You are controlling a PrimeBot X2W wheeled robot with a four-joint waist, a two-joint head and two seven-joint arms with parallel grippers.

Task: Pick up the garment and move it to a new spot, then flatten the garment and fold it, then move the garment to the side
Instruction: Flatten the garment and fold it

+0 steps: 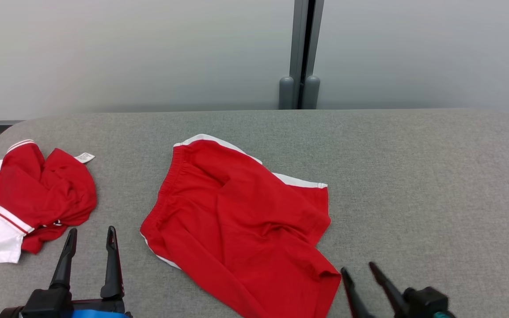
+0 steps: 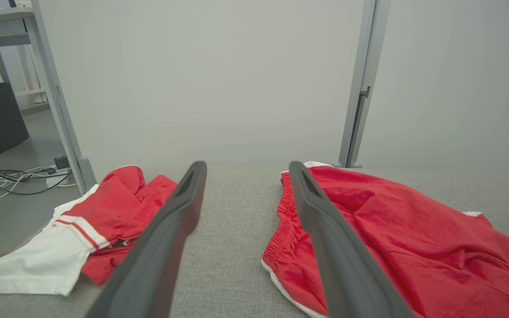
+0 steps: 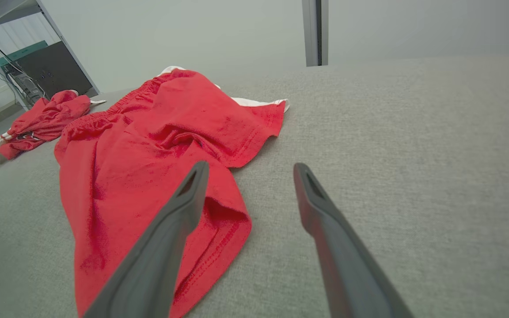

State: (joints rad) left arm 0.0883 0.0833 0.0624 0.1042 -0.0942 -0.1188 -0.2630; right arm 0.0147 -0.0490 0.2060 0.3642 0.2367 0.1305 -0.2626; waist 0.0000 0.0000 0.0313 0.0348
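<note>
A crumpled red-and-white top (image 1: 33, 198) was seen at the left end of the grey bench (image 1: 413, 176). Just beside it, the left gripper (image 1: 92, 229) was held released, grasping nothing. The red shorts (image 1: 241, 221) (white-trimmed, rumpled) were spread mid-bench. Beside their near leg hem, the right gripper (image 1: 357, 266) was likewise held released and empty.

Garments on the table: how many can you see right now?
2. The red shorts lie spread near the middle of the table; a crumpled red-and-white garment sits at its left end. Folds could hide something smaller.
</note>
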